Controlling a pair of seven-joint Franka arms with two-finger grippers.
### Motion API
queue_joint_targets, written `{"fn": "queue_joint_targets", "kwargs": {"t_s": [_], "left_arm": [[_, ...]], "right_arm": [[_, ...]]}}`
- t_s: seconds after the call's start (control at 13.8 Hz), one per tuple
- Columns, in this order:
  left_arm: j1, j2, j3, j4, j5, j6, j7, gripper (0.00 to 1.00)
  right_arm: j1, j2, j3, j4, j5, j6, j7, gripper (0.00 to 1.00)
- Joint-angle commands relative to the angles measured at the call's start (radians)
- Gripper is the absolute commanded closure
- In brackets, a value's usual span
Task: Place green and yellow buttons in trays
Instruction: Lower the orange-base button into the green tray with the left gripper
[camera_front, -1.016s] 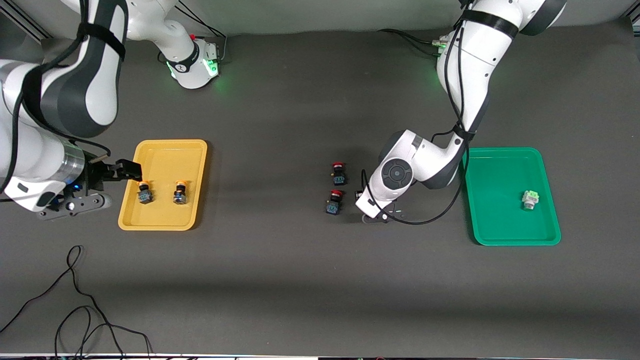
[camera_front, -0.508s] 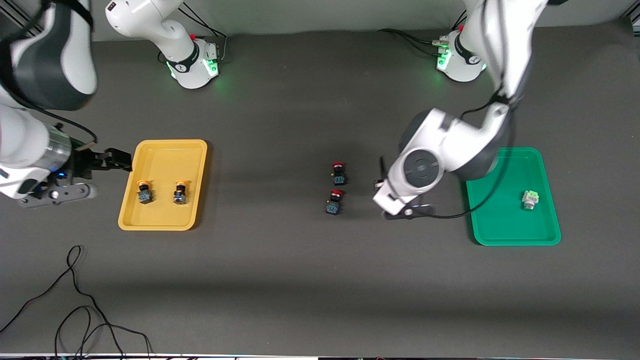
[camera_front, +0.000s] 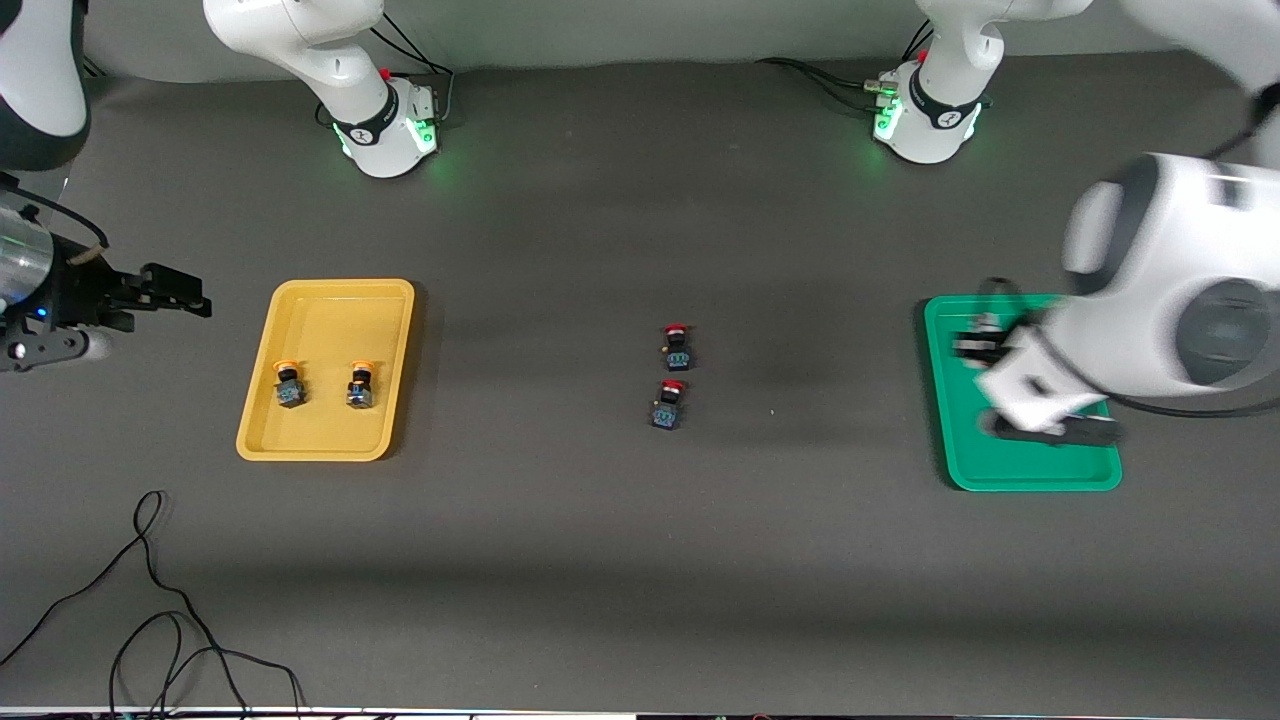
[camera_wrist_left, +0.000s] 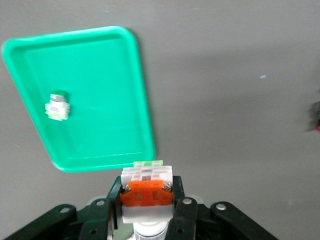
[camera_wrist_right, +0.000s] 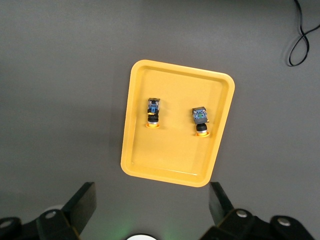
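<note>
My left gripper (camera_wrist_left: 146, 192) is shut on a white-bodied button (camera_wrist_left: 146, 176) with an orange block and a light green end. In the front view it (camera_front: 975, 345) hangs over the green tray (camera_front: 1030, 478). The left wrist view shows that tray (camera_wrist_left: 110, 100) with one white-bodied, green-capped button (camera_wrist_left: 58, 106) lying in it; the arm hides this button in the front view. Two black buttons with yellow-orange caps (camera_front: 288, 385) (camera_front: 360, 385) lie in the yellow tray (camera_front: 330, 300). My right gripper (camera_front: 175, 290) is open and empty beside the yellow tray (camera_wrist_right: 175, 160), toward the right arm's end.
Two black buttons with red caps (camera_front: 678, 346) (camera_front: 669, 404) lie on the grey mat at mid-table. A loose black cable (camera_front: 150, 600) curls near the front edge at the right arm's end. The arm bases (camera_front: 385, 125) (camera_front: 925, 115) stand along the table's edge farthest from the camera.
My left gripper has swung from beside the red-capped buttons to over the green tray. My right gripper has drawn back from the yellow tray toward the right arm's end.
</note>
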Motion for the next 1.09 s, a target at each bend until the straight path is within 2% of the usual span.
{"fn": "queue_joint_targets", "kwargs": {"t_s": [0.0, 0.22, 0.51, 1.02], "left_arm": [[0.103, 0.002, -0.012, -0.065, 0.013, 0.066, 0.163, 1.0], [0.148, 0.0, -0.012, -0.202, 0.051, 0.244, 0.223, 1.0], [0.171, -0.015, -0.011, -0.413, 0.053, 0.503, 0.225, 1.0], [0.208, 0.002, -0.012, -0.696, 0.053, 0.922, 0.222, 1.0]], "right_arm": [[-0.152, -0.051, 0.146, -0.044, -0.022, 0.025, 0.027, 0.0], [-0.159, -0.05, 0.157, -0.022, -0.06, 0.025, 0.055, 0.0], [-0.157, -0.028, 0.157, 0.019, -0.062, 0.022, 0.081, 0.0], [-0.159, -0.025, 0.156, 0.033, -0.057, 0.016, 0.112, 0.0]]}}
